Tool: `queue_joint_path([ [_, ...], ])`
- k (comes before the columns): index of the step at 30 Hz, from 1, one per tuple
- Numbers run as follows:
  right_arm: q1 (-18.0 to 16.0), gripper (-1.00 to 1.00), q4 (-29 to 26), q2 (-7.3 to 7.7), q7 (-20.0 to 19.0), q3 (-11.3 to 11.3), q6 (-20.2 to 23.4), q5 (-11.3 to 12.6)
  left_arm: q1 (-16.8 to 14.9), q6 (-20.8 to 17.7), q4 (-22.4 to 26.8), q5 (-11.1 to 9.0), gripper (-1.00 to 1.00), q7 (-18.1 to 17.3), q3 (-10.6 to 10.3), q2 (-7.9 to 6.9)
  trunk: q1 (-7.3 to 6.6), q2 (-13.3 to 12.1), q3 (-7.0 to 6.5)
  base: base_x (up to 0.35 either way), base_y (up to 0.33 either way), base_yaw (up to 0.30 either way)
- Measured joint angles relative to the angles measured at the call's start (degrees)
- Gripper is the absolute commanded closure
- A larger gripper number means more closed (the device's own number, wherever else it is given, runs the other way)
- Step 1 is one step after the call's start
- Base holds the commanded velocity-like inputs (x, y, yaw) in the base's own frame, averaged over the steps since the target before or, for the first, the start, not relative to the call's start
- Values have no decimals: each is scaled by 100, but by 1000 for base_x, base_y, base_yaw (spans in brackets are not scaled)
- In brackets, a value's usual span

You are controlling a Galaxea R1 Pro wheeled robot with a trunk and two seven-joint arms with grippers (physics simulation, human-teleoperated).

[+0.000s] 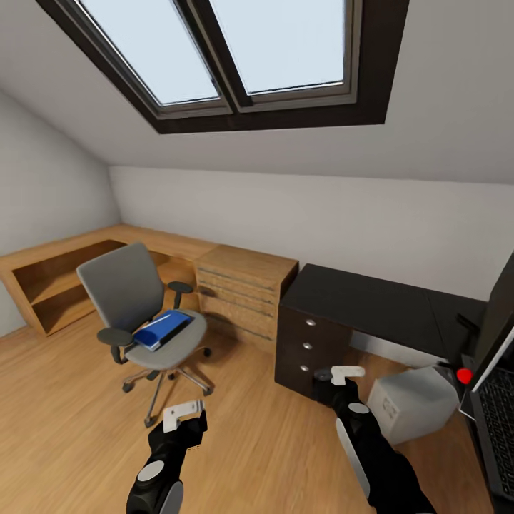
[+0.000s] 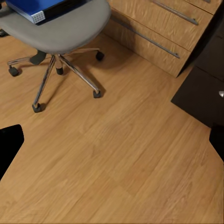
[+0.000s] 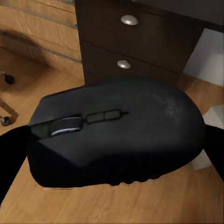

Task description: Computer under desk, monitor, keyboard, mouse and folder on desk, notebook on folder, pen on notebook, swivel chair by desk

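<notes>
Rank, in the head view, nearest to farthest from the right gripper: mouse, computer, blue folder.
1. Mouse: held in the right gripper.
2. Computer: on the floor, to its right.
3. Blue folder: on the swivel chair seat, far left.

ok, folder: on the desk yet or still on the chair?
Still on the chair. The blue folder lies flat on the swivel chair seat; the dark desk top is bare left of the monitor. Right pincer holds the mouse.
</notes>
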State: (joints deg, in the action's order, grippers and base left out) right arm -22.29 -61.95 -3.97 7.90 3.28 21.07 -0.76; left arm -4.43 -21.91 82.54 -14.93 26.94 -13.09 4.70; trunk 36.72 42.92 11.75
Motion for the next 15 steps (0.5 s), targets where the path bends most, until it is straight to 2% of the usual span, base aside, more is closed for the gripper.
queue_joint_path([
  [15,0,100,-6,-3,6,-4,-8,0,0,0,0,5,-100,0,0,2,-330,-603,-270,339,0,0],
])
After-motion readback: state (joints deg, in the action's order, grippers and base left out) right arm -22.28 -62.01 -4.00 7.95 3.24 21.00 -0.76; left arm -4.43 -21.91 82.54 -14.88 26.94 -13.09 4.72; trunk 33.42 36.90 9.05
